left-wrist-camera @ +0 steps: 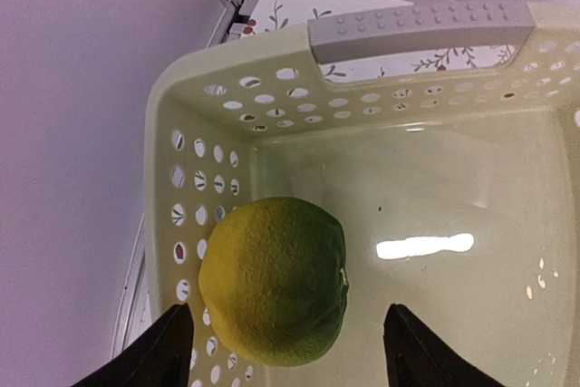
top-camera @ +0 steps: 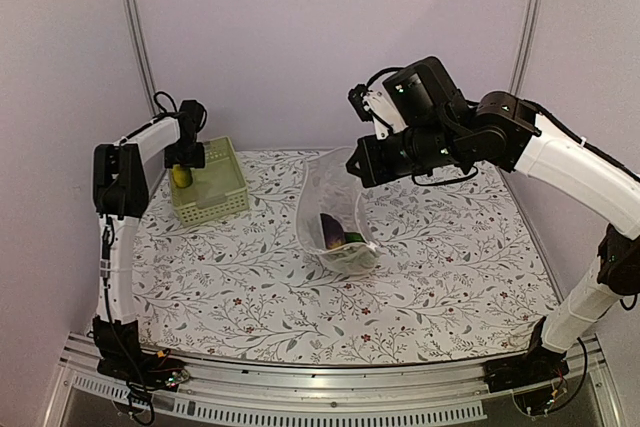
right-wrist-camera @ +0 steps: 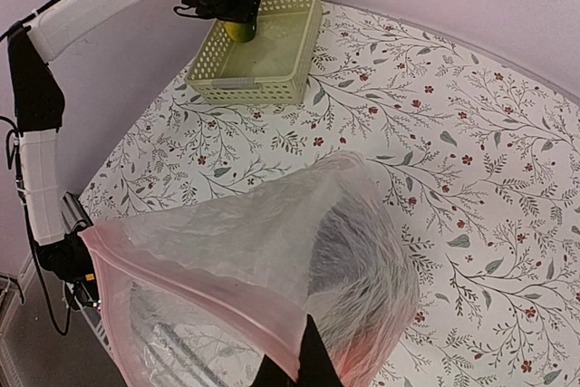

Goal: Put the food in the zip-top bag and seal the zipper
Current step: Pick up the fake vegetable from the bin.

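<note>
My left gripper [top-camera: 184, 159] is open inside the pale green basket [top-camera: 222, 190]. Its jaws stand either side of a round yellow-green toy fruit [left-wrist-camera: 274, 280] without touching it; the gripper [left-wrist-camera: 286, 314] hovers just above. My right gripper [top-camera: 358, 161] is shut on the pink zipper strip [right-wrist-camera: 186, 285] of the clear zip-top bag [top-camera: 335, 209] and holds the mouth edge up and open. A dark purple eggplant [top-camera: 329, 230] and green pieces [top-camera: 350, 253] lie in the bag's bottom on the table. In the right wrist view the bag [right-wrist-camera: 272, 233] fills the foreground above the gripper [right-wrist-camera: 304, 355].
The basket sits at the table's back left, near the wall and a metal post [top-camera: 135, 27]. Its grey handle [left-wrist-camera: 417, 29] is on the far rim. The floral tablecloth [top-camera: 450, 257] spreads around the bag.
</note>
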Robot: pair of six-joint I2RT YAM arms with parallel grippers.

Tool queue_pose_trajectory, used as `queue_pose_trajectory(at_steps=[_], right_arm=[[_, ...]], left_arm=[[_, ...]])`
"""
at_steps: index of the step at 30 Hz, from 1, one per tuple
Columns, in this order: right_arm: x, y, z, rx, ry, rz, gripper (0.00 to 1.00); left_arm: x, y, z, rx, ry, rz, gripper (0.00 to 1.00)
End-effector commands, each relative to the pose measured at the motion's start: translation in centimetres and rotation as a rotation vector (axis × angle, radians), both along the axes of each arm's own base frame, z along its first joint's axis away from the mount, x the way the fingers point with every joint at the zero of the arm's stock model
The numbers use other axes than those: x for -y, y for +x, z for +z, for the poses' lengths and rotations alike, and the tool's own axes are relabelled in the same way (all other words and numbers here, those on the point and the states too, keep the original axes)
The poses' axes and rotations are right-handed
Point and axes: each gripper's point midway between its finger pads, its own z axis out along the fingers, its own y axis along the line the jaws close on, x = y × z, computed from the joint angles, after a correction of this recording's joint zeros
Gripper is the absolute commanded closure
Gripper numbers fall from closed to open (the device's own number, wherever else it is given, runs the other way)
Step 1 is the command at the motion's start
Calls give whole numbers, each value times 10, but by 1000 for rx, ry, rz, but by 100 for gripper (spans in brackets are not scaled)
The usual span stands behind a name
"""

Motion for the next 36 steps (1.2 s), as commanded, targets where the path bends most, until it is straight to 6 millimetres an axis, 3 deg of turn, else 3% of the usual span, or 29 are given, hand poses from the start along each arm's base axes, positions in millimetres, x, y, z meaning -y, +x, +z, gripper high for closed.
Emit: queue_pose_trajectory(at_steps=[1,21,26,31,36], right_arm=[[-2,0,6,8,11,-6,100],[-4,2,8,9,13,-5,100],[-3,2,8,11,10,-9,100],[-4,2,7,8,9,-8,100],[-4,2,7,10,8,-5,100]], left_arm=[[-13,-3,-19,-46,-29,22,27],[-8,-1,-47,-85,-79,3,29],[-8,0,-49,-86,-90,2,36],[-7,1,-40,-70,-85,-3,43],[-4,4,-15,-27,-78,-14,44]])
